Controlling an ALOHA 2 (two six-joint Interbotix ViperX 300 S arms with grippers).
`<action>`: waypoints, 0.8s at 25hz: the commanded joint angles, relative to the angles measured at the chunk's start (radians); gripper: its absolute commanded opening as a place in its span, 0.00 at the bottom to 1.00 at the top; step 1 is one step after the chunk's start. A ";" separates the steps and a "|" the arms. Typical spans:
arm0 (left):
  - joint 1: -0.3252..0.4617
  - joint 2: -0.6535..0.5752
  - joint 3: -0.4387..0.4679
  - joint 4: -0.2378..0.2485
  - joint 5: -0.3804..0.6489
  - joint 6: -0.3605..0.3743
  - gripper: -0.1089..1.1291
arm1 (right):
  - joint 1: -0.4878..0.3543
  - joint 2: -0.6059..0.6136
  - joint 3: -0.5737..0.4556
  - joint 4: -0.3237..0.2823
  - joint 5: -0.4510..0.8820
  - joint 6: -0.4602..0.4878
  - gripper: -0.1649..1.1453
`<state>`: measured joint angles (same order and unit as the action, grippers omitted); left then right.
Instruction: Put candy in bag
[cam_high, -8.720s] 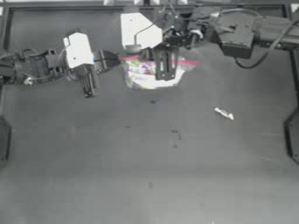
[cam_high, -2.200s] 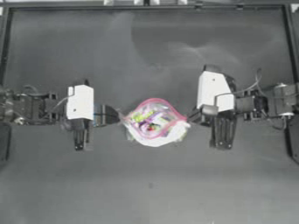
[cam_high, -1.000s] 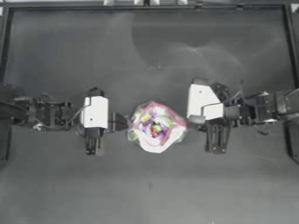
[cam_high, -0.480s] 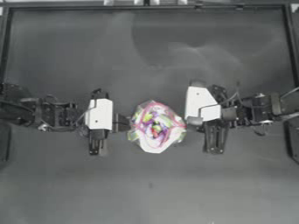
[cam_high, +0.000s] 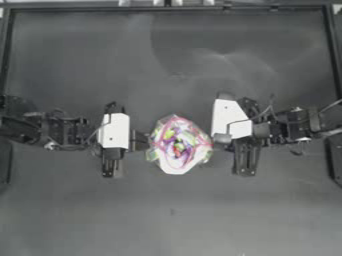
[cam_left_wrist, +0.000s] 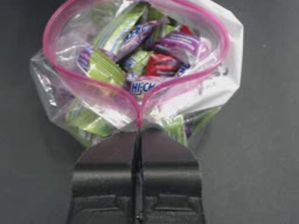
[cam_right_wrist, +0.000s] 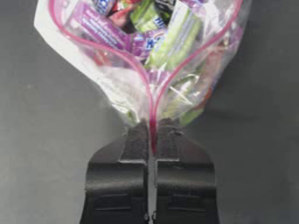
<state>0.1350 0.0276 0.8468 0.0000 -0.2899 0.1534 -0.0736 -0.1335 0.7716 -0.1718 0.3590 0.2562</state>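
Between both hands, clear bag (cam_high: 178, 145), pink-rimmed, sweet-filled

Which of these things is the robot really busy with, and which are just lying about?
In use:
- the bag, full of wrapped sweets
- left gripper, shut on its pink strip
- right gripper, shut on the opposite end

Lying about:
- nothing else visible on the table
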 joint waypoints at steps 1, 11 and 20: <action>0.002 -0.017 -0.018 -0.003 -0.003 0.000 0.12 | 0.000 -0.017 -0.017 0.002 -0.009 0.002 0.27; 0.002 -0.017 -0.018 -0.002 -0.002 0.000 0.12 | 0.000 -0.058 -0.018 0.040 -0.054 0.000 0.91; 0.000 -0.018 -0.018 -0.003 0.000 0.000 0.12 | -0.043 -0.143 -0.002 0.048 0.052 0.015 0.90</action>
<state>0.1350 0.0276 0.8468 -0.0015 -0.2869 0.1534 -0.1043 -0.2378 0.7762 -0.1273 0.3896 0.2684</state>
